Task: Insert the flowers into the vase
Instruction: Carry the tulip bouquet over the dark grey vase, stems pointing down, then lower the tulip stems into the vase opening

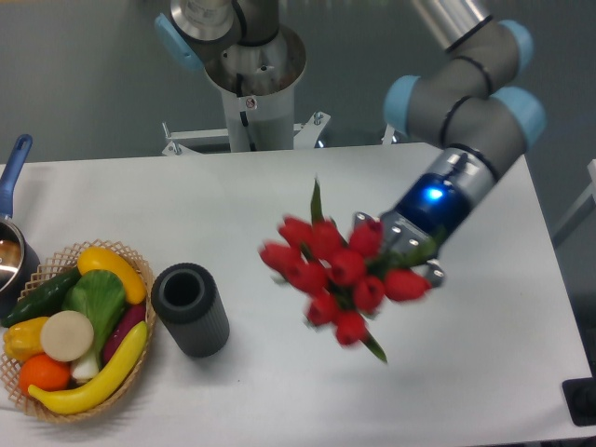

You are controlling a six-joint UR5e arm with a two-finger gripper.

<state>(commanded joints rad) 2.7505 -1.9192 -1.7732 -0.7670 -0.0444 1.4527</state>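
The flowers [337,273], a bunch of red tulip buds with green leaves, hang in the air above the table's middle right, heads pointing left toward the camera. My gripper [402,250] is shut on their stems, which are hidden behind the buds; the fingers are mostly covered. The vase [190,309], a dark grey ribbed cylinder with a round mouth, stands on the table at the lower left, well to the left of the flowers and apart from them.
A wicker basket [56,410] with toy vegetables and fruit sits left of the vase, almost touching it. A blue-handled metal pot [11,244] is at the left edge. The arm's base column [251,93] stands behind the table.
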